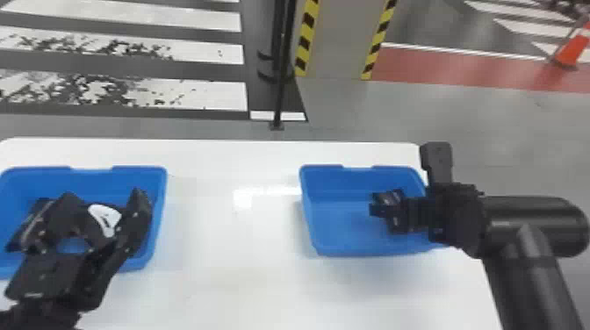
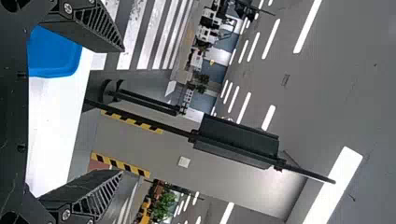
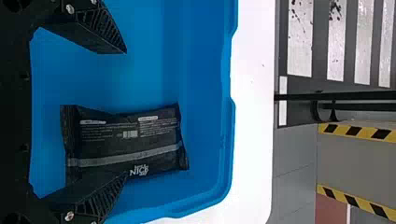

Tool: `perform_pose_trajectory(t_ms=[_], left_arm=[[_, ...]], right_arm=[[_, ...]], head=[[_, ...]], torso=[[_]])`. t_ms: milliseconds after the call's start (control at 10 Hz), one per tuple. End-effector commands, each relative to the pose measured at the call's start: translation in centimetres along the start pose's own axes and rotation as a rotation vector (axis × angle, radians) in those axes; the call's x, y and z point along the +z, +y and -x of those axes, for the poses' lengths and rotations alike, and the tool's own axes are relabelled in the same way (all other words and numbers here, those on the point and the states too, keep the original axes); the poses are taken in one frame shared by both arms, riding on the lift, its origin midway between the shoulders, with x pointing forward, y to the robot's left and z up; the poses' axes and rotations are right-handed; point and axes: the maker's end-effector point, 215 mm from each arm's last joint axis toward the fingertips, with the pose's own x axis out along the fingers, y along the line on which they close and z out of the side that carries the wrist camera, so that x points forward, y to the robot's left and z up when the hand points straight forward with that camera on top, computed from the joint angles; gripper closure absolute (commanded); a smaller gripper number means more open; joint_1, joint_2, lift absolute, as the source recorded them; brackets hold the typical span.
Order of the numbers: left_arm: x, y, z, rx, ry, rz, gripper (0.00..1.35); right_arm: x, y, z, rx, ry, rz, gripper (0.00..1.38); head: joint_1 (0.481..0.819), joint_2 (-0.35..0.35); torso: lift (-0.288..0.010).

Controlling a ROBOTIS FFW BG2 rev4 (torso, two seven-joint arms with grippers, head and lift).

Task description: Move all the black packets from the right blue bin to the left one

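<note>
In the head view my left gripper [image 1: 104, 196] hangs open over the left blue bin [image 1: 161, 197], above black packets [image 1: 30, 224], one with a white patch [image 1: 104, 219]. The left wrist view has the left gripper [image 2: 123, 110] with its fingers wide apart and nothing between them. Over the right side of the right blue bin [image 1: 338, 224] is my right gripper [image 1: 378, 206]. In the right wrist view a black packet [image 3: 126, 140] lies on the bin floor, partly behind one finger of the open right gripper [image 3: 126, 112]; the other finger stands well off it.
Both bins stand on a white table [image 1: 232, 245], with a wide stretch of tabletop between them. Beyond its far edge are a dark pole [image 1: 281, 87] and a pillar with yellow-black stripes [image 1: 338, 44]. An orange cone [image 1: 573, 48] stands far right.
</note>
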Motion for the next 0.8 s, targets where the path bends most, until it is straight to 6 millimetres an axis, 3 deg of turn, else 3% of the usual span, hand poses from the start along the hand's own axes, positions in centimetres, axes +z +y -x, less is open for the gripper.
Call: perform_pose_trajectory(t_ms=[0,700], left_arm=[[0.0,0.0,0.0,-0.001,0.0,0.003,0.11],[-0.3,0.6,0.3,0.0,0.013,0.009,0.12]], right_arm=[[-0.1,0.2,-0.7,0.015,0.011,-0.013,0.13],[-1.9,-1.1,-1.4,-0.036,0.059,-0.024,0.13]], head=[[0.695,-0.194],[0.695,-0.201]], torso=[[-0.14],[-0.14]])
